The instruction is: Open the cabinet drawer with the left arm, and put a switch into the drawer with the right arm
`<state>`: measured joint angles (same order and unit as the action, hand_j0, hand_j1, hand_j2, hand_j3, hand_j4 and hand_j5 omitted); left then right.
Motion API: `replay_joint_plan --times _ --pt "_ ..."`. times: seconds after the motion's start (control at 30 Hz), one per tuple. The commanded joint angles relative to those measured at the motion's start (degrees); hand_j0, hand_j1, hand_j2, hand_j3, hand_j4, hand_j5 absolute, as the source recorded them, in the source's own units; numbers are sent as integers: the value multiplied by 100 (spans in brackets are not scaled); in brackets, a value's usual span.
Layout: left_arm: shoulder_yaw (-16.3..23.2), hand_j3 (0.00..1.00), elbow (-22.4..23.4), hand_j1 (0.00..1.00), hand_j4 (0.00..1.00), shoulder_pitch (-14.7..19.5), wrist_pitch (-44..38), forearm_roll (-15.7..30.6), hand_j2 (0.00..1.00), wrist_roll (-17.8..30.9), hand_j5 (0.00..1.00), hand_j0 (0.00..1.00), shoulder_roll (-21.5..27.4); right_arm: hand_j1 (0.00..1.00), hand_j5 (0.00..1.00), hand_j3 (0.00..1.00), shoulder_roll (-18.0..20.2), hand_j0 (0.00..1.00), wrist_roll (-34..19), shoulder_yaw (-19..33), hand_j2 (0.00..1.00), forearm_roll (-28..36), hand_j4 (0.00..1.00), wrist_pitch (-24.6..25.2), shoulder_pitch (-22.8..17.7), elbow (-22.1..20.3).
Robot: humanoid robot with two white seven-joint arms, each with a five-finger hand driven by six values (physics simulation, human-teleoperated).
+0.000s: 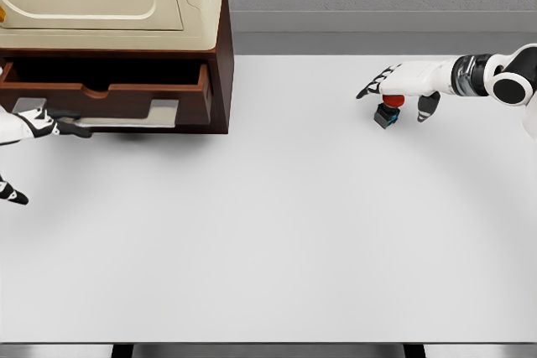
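Red-capped switch: small, black-bodied with a blue patch at its base; stands on the white worktop near the far right edge.
Right hand: directly above the switch, fingers spread and drooping either side of it; the red cap sits just under the palm; whether any finger touches it cannot be told; nothing gripped.
Drawer: brown wood, pulled out of the cabinet at the far left corner, its cavity open upward.
Left hand: at the left edge, fingertips at the drawer's pale front pull; grip cannot be told.
Key relation: the drawer lies well apart from the switch, straight left along the far edge; the right hand is by far the nearer to the switch.
Step judged: grasp, then carry left.
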<state>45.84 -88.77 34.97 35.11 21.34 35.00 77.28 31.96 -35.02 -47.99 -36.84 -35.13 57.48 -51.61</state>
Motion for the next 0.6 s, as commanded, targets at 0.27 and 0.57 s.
replay_joint_plan --times 0.27,0.57 --pt "92 100 -334 100 100 1 -11 143 100 0 100 100 235 100 100 100 4 100 2 9 100 19 100 13 0 2" --pt "144 100 -518 100 100 1 -11 248 100 0 100 100 454 100 100 100 4 100 2 -26 100 19 100 13 0 2"
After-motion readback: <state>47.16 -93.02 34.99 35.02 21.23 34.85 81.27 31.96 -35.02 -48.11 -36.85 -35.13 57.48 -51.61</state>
